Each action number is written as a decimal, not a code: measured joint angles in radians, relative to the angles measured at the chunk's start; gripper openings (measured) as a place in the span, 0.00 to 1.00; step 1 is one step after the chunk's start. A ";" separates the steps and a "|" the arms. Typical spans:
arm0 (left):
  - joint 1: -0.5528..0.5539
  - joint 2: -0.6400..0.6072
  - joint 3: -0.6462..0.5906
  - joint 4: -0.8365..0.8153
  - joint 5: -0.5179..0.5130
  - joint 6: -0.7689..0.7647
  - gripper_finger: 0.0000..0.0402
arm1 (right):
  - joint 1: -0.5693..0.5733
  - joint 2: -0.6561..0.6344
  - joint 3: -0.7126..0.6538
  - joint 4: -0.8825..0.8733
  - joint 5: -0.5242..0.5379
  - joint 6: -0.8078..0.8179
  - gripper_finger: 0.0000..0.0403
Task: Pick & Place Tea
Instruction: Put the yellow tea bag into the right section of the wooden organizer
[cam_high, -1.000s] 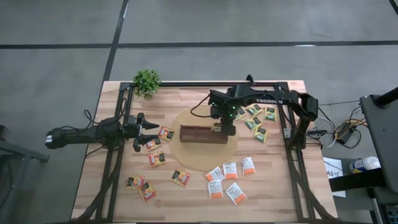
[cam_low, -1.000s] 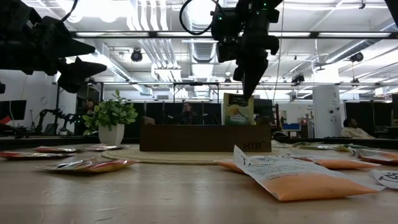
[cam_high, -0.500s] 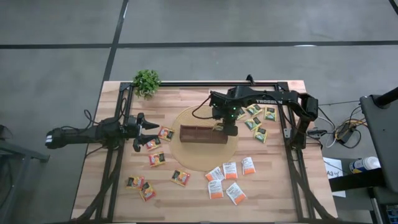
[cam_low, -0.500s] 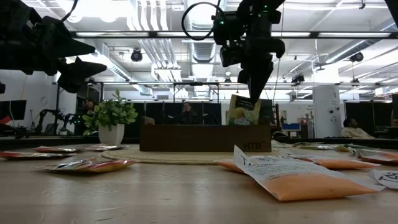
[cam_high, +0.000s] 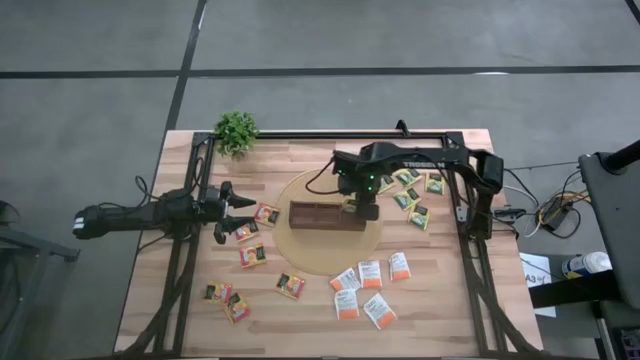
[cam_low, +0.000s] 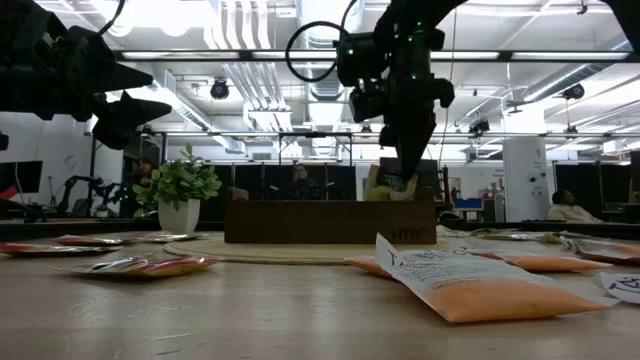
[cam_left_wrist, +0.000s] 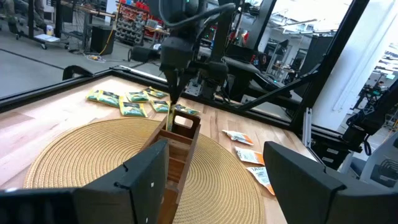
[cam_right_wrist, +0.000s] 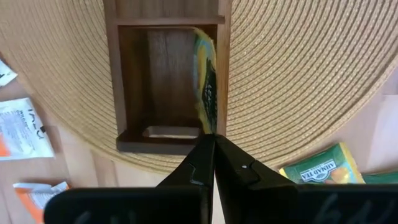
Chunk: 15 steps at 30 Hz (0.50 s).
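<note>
Right hand (cam_right_wrist: 213, 144) pinches an upright green-yellow tea sachet (cam_right_wrist: 206, 81) inside the wooden box (cam_right_wrist: 118, 74)

Bright even overhead light, glaring ceiling lamps (cam_low: 330, 20), soft shadows, blurred foreground sachet (cam_low: 480, 290)

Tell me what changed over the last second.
The right gripper, shut on the green-yellow sachet, came down, sinking the sachet from the rim of the wooden box deeper into its end compartment by the right arm. It has not let go. The left gripper, open, and the loose sachets stayed put.
</note>
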 joint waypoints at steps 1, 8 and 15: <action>0.000 0.000 0.000 0.000 0.000 0.000 0.64 | 0.000 0.005 0.000 0.002 0.009 0.007 0.02; 0.000 0.000 0.000 0.000 0.000 0.000 0.64 | 0.000 0.009 0.003 -0.019 0.084 0.013 0.02; 0.000 0.000 0.000 0.000 0.000 0.000 0.64 | 0.000 0.002 0.011 -0.019 0.079 -0.031 0.02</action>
